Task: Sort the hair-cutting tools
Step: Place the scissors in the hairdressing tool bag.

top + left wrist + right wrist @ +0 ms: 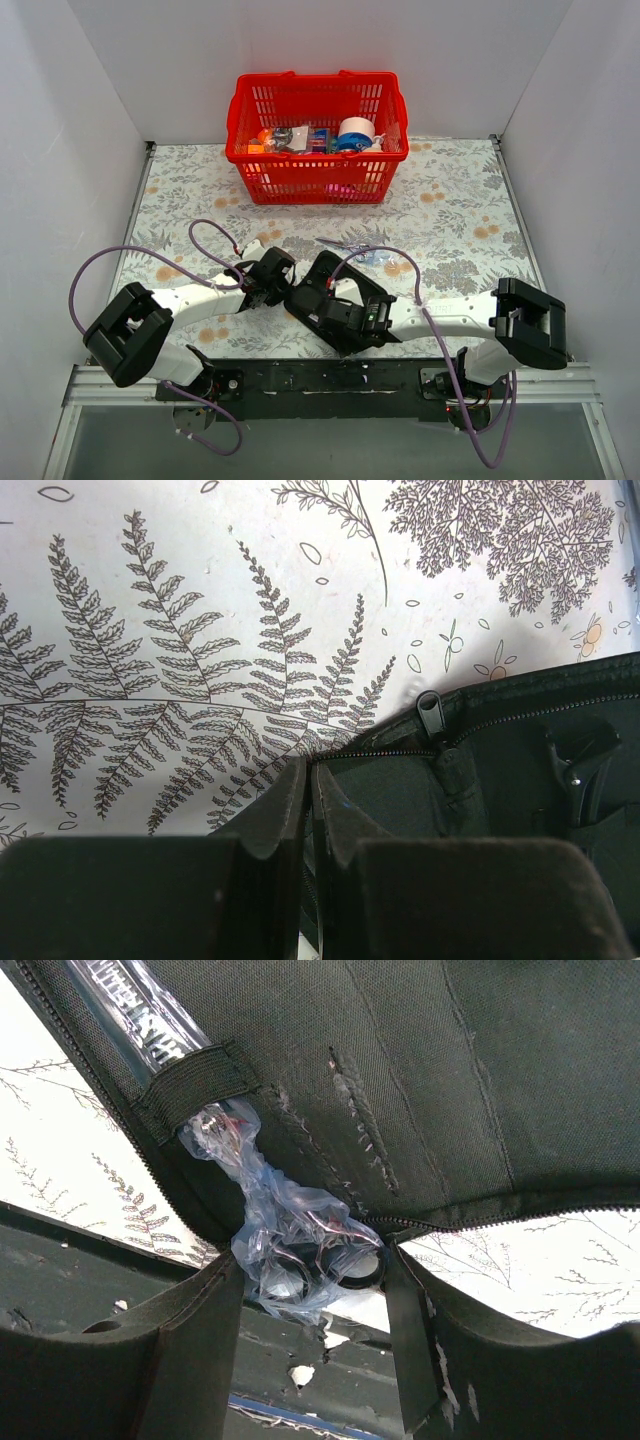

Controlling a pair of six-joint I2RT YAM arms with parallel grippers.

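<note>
Woven black pouch [520, 780] edge pinched by left fingers [265, 835]; right fingers [190, 1360] clasp crinkly plastic-wrapped scissors [320, 1260].

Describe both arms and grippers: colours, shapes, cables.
Both arms match: the left arm and right arm have white links and blocky black joints, and stand on a black base rail. A purple cable loops along each. The left gripper and right gripper have flat matte black fingers; the right's fingers show white scuffs.

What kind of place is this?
Probably a robot test booth: plain white walls box in a flowery table, two robot arms are bolted along its near edge, and a red basket sits at the back.
</note>
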